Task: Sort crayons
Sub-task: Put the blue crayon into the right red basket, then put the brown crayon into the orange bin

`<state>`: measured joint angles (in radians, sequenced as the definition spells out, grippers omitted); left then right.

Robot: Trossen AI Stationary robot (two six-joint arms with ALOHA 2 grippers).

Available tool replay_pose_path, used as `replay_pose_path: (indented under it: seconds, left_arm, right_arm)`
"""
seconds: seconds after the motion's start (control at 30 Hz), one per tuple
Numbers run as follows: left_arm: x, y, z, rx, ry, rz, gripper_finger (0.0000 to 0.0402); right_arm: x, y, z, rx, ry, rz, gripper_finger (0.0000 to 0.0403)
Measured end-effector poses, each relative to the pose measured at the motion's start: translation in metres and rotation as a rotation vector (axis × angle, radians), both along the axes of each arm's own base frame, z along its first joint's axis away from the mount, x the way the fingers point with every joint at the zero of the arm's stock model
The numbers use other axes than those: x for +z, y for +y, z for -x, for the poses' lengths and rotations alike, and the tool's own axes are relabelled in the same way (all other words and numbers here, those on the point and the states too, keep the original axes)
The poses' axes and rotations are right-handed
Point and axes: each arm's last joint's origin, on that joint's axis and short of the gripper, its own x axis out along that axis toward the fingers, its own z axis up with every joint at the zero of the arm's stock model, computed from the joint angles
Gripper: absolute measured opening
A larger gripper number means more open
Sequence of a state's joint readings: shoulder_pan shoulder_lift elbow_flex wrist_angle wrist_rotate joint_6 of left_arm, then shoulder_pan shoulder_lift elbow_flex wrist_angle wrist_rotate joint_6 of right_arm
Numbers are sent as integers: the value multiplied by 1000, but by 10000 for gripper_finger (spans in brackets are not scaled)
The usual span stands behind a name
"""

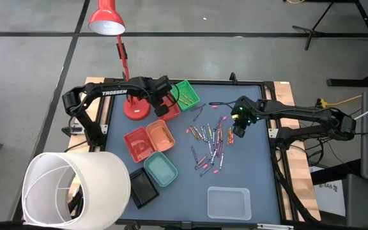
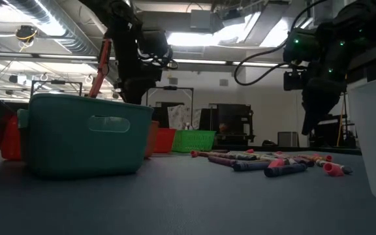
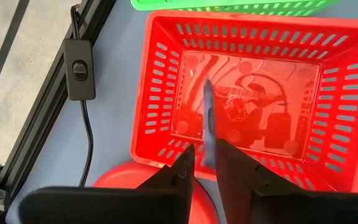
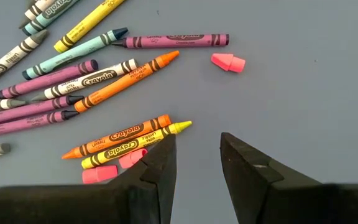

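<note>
My left arm reaches across the far side of the desk (image 1: pixel 248 128), its left hand (image 3: pixel 205 163) poised above the red basket (image 3: pixel 160 93), which sits beside the green basket (image 1: pixel 186 93) and the base of the red lamp (image 1: pixel 135 108). The fingers (image 3: pixel 180 169) stand a little apart, and a blurred grey crayon (image 3: pixel 207 118) shows in the narrow gap between them, over the basket's floor (whether the fingers touch it I cannot tell).

My right arm comes in from the desk's right edge and bends down at the wrist, so that my right hand (image 4: pixel 197 158) hangs over the right end of the scattered crayons (image 1: pixel 209 142). Its fingers are parted and hold nothing. Just beside them lie an orange crayon (image 4: pixel 118 135) and a yellow crayon (image 4: pixel 137 145) side by side, with two pink pieces (image 4: pixel 114 167) next to them; another pink piece (image 4: pixel 228 62) lies apart on bare desk.

The rest of the crayons lie loose mid-desk, near the orange tray (image 1: pixel 161 135) and teal tray (image 1: pixel 161 169).
</note>
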<state>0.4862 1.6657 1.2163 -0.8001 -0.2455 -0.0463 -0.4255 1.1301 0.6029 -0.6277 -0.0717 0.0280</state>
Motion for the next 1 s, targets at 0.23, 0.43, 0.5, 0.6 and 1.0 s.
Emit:
replay_pose_path:
  seconds: [0.23,0.43,0.5,0.6,1.0]
  left_arm:
    - [0,0,0,5,-3,0,69]
    - [1,-2,-3,17,-29,-3,69]
    - [1,-4,-6,8,-42,-7,69]
    - [2,-7,-11,-12,-76,-10,69]
    - [8,-29,-34,-109,-214,-43,70]
  right_arm:
    - [0,0,0,0,0,0,124]
    - [0,0,0,0,0,0,124]
    - [0,0,0,0,0,0,124]
    - [0,0,0,0,-1,0,124]
    - [0,0,0,0,-2,1,124]
